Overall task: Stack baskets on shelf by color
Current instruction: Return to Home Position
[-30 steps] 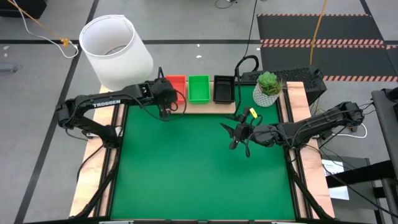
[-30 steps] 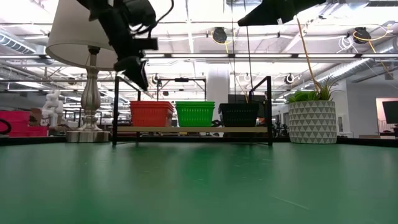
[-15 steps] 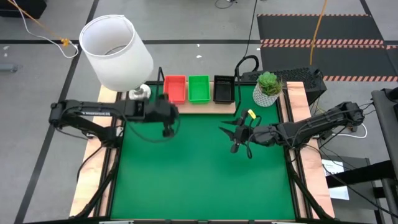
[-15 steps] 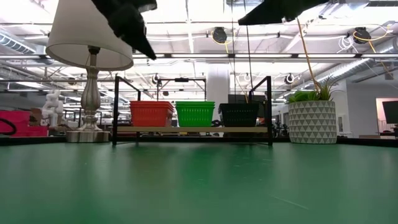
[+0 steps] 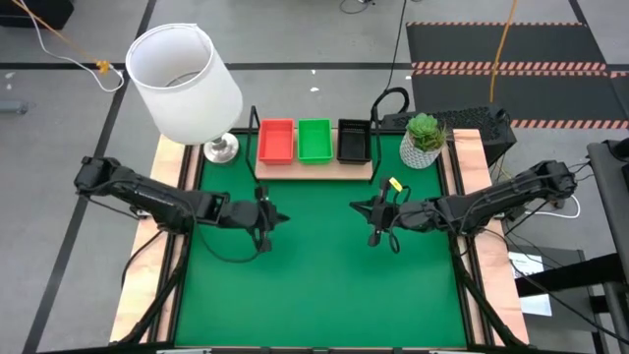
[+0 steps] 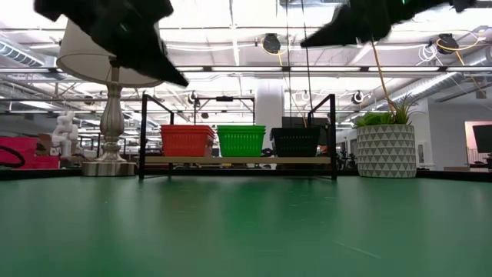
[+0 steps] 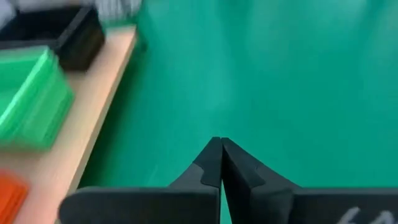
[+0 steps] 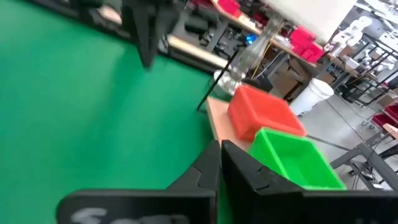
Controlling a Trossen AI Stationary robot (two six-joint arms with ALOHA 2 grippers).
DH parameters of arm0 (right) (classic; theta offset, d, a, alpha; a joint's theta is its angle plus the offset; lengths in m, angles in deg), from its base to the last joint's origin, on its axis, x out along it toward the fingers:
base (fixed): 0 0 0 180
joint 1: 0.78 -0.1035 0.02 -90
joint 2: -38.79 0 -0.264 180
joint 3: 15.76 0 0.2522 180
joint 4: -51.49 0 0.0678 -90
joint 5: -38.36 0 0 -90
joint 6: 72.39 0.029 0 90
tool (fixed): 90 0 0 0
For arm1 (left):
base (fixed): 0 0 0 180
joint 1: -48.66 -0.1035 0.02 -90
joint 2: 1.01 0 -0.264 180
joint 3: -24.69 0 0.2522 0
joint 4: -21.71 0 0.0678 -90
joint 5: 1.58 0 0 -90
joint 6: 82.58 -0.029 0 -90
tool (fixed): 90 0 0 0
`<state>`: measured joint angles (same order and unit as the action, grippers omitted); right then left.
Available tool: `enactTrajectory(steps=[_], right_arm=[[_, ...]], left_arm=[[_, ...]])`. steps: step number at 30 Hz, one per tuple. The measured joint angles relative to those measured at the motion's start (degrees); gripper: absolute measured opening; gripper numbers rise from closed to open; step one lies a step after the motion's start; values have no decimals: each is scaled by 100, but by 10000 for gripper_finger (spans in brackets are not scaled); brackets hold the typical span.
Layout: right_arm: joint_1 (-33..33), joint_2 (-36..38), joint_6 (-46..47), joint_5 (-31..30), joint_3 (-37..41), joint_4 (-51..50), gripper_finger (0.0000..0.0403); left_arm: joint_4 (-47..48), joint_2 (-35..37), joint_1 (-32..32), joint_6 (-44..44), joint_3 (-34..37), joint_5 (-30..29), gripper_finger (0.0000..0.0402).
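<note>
- High view shows me the green table top (image 5: 314, 285) filling the middle of the rig, bare between the two arms.
- Next in size is the lamp (image 5: 184, 71), its white shade standing over the far left corner of the table, just beside the shelf's left end.
- I see the shelf (image 5: 324, 171) along the far edge of the table, its light-wood board set on a black wire frame with upright ends.
- Just beside the shelf's right end stands a potted plant (image 5: 424, 138) in a white patterned pot.
- All the baskets sit on the shelf board in three piles side by side: the orange-red pile (image 5: 276, 141) at the left, the green pile (image 5: 314, 140) in the middle and the black pile (image 5: 353, 141) at the right. I cannot count the layers in any pile.
- My left gripper (image 5: 278, 218) hangs above the mat in front of the shelf's orange-red end, apart from it. Its wrist view shows the fingers pressed together with nothing between them.
- My right gripper (image 5: 360, 207) hangs above the mat in front of the shelf's black end, pointing toward the left one. Its fingers are likewise clenched tip to tip and empty.
</note>
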<state>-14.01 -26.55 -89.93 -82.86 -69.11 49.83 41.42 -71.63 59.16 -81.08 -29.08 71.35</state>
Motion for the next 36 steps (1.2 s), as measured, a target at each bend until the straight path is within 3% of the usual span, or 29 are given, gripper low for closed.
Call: enactTrajectory(steps=[6,14,21,36], right_arm=[[0,234,-16,-5,710,730,3],[-17,1204,168,320,1510,759,1],[-28,2399,325,724,2189,838,1],[-26,4666,312,752,3087,347,0]], left_arm=[[-1512,290,275,-7,928,-269,10],[-2432,1415,449,182,2107,-516,10],[-2320,2496,720,-133,2633,-574,5],[-2235,4274,825,-740,3455,-578,8]])
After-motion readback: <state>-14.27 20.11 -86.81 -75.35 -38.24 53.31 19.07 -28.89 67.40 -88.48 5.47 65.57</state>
